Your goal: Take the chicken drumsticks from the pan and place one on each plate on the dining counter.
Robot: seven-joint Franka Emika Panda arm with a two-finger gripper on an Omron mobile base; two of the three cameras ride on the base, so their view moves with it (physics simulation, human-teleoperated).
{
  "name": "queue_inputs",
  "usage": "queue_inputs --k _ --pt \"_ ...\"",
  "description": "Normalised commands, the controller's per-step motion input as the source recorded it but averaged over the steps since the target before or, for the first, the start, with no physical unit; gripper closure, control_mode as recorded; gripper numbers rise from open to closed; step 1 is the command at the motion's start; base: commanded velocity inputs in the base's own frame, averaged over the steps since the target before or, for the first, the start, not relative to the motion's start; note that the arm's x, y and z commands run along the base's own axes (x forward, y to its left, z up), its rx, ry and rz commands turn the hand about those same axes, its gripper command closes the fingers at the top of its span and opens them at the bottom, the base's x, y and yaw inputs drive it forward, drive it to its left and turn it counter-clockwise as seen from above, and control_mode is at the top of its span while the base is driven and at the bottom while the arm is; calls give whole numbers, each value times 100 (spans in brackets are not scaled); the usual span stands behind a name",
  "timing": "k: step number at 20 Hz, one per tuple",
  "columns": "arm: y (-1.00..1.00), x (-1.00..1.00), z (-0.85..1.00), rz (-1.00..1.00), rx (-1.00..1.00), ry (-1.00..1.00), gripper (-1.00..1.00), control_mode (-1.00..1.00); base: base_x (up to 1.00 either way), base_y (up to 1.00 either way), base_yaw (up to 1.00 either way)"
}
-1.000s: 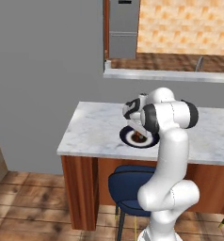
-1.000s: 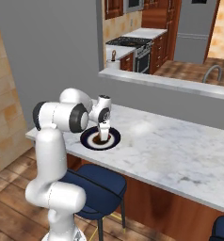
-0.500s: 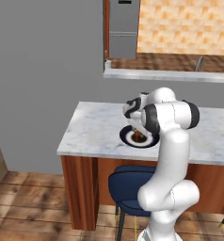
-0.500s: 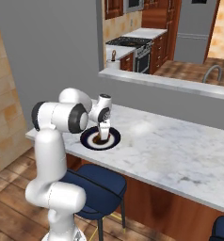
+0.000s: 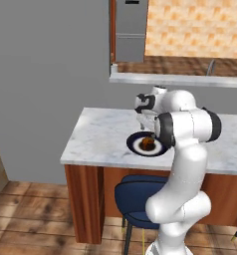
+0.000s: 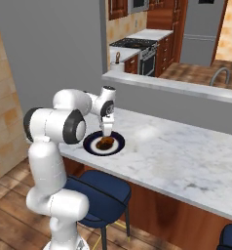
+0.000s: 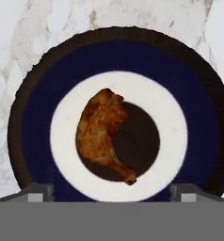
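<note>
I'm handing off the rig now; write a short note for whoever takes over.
Tool: open, hanging just above the plate, holding nothing.
Drumstick: lying in the plate's white centre, free of the fingers.
Plate: on the dining counter, near its left end above a blue stool.
Done: one drumstick plated.
Left: lift clear, fetch the second drumstick from the pan, put it on the other plate.

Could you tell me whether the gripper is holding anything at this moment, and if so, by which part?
Nothing is held. The gripper is open above the plate, and the chicken drumstick lies free on it, between the spread fingers.
</note>
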Motion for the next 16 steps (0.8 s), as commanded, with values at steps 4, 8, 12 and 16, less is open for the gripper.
queue_inputs --k 4,8,12,16 --pt "0 -98 100 0 0 -9 -100 -100 0 0 0" --pt "-4 -100 86 0 -1 -25 -100 -100 0 0 0" --pt "-6 -100 60 0 -5 -30 -100 -100 0 0 0" --pt "-5 -100 23 0 -5 -31 -100 -100 0 0 0"
